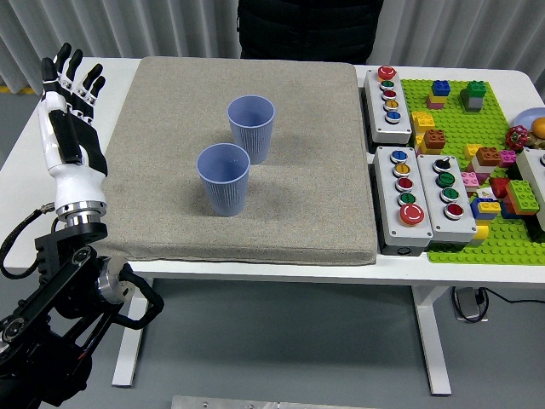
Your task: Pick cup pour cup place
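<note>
Blue ribbed plastic made up both cups: the near cup (pixel 223 179) stood upright at the middle of the grey mat (pixel 170 204), and the far cup (pixel 251 128) stood upright just behind it to the right, the two close together. That mat covered most of the white bench (pixel 17 175). Left of the mat, the left hand (pixel 70 119) was raised, fingers spread and holding nothing. Button boxes (pixel 409 196) and a green brick baseplate (pixel 502 243) lay to the right. A person in dark clothing (pixel 308 25) stood at the far side.

Two blue cups (pixel 223 178) (pixel 251 128); four button boxes (pixel 388 95) (pixel 402 197) (pixel 448 197); one mat (pixel 170 111)
</note>
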Tool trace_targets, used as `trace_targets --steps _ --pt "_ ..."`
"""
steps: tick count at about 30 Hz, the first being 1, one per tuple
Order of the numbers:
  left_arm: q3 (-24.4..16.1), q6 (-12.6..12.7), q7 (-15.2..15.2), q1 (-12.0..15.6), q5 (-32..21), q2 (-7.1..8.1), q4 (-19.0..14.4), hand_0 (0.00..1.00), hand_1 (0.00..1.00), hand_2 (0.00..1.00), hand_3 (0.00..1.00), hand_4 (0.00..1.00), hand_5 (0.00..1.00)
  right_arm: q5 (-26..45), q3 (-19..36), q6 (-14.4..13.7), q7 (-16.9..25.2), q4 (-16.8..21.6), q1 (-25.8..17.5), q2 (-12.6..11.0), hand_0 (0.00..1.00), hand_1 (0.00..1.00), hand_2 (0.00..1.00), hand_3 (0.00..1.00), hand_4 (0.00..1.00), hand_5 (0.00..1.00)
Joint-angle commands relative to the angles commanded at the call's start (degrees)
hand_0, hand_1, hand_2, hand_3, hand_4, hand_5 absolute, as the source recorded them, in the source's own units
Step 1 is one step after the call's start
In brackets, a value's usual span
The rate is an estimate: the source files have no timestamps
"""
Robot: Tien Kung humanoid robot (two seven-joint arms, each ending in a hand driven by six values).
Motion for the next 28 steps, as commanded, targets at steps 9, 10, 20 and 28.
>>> trace_targets --steps 9,10,20,28 --pt "-0.45 1.47 -0.64 1.49 0.39 0.06 -0.75 0.805 0.806 0.911 0.885 0.716 0.998 -2.30 0.91 -0.25 0.21 0.08 -0.44 0.28 0.673 0.613 0.564 0.573 0.002 0.168" --pt "-0.40 1.55 -0.60 1.57 0.59 0.04 -0.76 0.806 0.807 0.912 0.885 0.716 0.998 -2.56 1.00 -0.24 0.15 0.10 -0.50 0.32 0.673 0.613 0.563 0.573 0.002 0.166" --pt "-0.57 1.34 -0.63 1.50 1.01 0.18 -1.08 0.805 0.807 0.915 0.886 0.716 0.998 -2.94 1.03 -0.32 0.14 0.10 -0.16 0.31 0.673 0.613 0.564 0.573 0.002 0.169" --pt "-0.58 1.09 -0.59 1.48 0.98 0.25 -1.27 0.804 0.807 0.916 0.887 0.717 0.998 -2.49 1.03 -0.49 0.22 0.08 -0.05 0.41 0.673 0.613 0.565 0.573 0.002 0.169"
